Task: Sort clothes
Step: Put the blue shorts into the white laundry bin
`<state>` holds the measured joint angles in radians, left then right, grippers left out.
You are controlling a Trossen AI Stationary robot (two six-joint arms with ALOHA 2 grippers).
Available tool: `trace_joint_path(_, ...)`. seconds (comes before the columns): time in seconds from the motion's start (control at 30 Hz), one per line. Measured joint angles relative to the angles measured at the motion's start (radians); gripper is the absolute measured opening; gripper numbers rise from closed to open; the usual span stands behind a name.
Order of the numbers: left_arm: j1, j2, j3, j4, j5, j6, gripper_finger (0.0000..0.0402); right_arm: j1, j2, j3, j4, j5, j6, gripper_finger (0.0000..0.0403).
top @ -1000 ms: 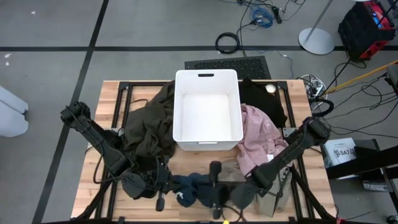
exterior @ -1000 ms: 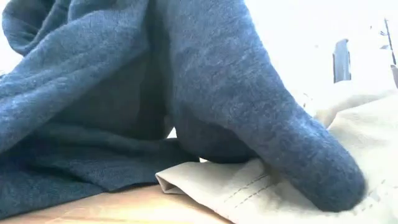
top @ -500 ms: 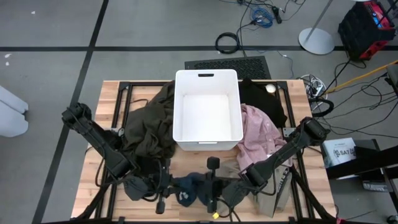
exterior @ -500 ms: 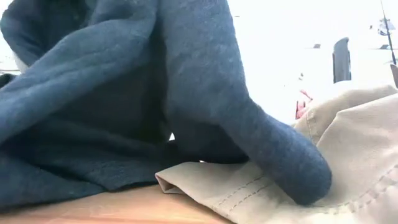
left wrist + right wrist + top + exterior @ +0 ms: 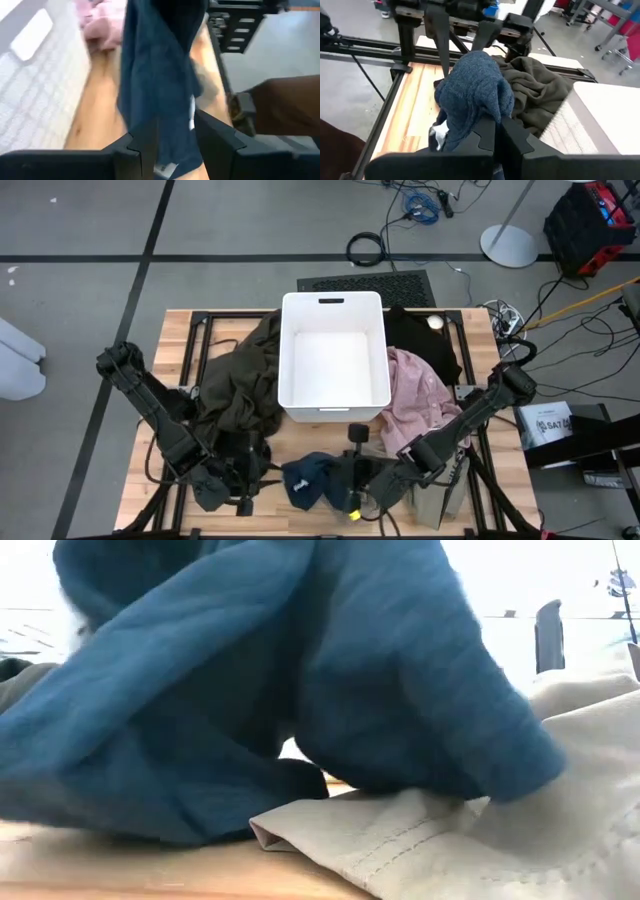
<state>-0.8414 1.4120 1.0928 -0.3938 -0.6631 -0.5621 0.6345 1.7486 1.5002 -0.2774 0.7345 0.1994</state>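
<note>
I see the navy garment (image 5: 472, 95) as soft matt knit cloth, the tan garment (image 5: 480, 850) as smooth stitched woven cloth, the table (image 5: 150, 875) as pale wood, the bin (image 5: 334, 358) as smooth white plastic.

Right claw (image 5: 496, 131) pinching navy garment (image 5: 472, 95) (olive garment (image 5: 537, 92) beside).

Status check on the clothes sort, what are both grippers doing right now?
Right gripper shut on navy garment at table's front edge. Left gripper open, navy cloth between its fingers. White bin holds nothing. Nothing blocking.
</note>
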Motion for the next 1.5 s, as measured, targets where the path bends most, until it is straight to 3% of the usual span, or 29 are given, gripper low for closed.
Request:
trace_joint_path(0.17,-0.018,0.084,-0.049,-0.017,-0.038,-0.001,0.0137,0.012,-0.023,0.0,-0.053,0.028,0.074,0.0001)
trace_joint_path(0.33,-0.027,0.19,-0.062,0.035,-0.156,-0.023,0.0137,0.015,-0.025,0.0,-0.053,0.031,0.098,0.0)
trace_joint_path(0.47,-0.023,0.22,-0.059,0.135,-0.23,-0.271,0.0137,0.012,-0.025,0.0,-0.071,0.033,0.134,0.0)
trace_joint_path(0.57,-0.028,0.243,-0.06,0.169,-0.181,-0.403,0.0137,0.01,-0.025,0.0,-0.079,0.054,0.137,0.0)
trace_joint_path(0.7,-0.076,0.271,-0.059,0.274,-0.117,-0.227,0.0137,0.011,-0.025,0.0,-0.081,0.056,0.135,0.0)
trace_joint_path(0.87,-0.112,0.325,-0.058,0.277,-0.137,0.06,0.0137,0.01,-0.025,0.0,-0.081,0.055,0.128,0.0)
trace_joint_path(1.03,-0.117,0.348,-0.042,0.271,-0.181,0.105,0.0137,0.007,-0.025,0.0,-0.081,0.055,0.121,0.0)
trace_joint_path(1.17,-0.116,0.347,-0.04,0.19,-0.203,0.09,0.0137,0.007,-0.025,0.0,-0.088,0.055,0.122,0.0)
trace_joint_path(1.33,-0.091,0.347,-0.04,0.004,-0.251,-0.05,0.0137,0.007,-0.024,0.0,-0.094,0.051,0.13,0.0)
trace_joint_path(1.5,-0.075,0.347,-0.04,-0.171,-0.146,-0.178,0.0137,0.007,-0.024,0.0,-0.099,0.05,0.13,0.0)
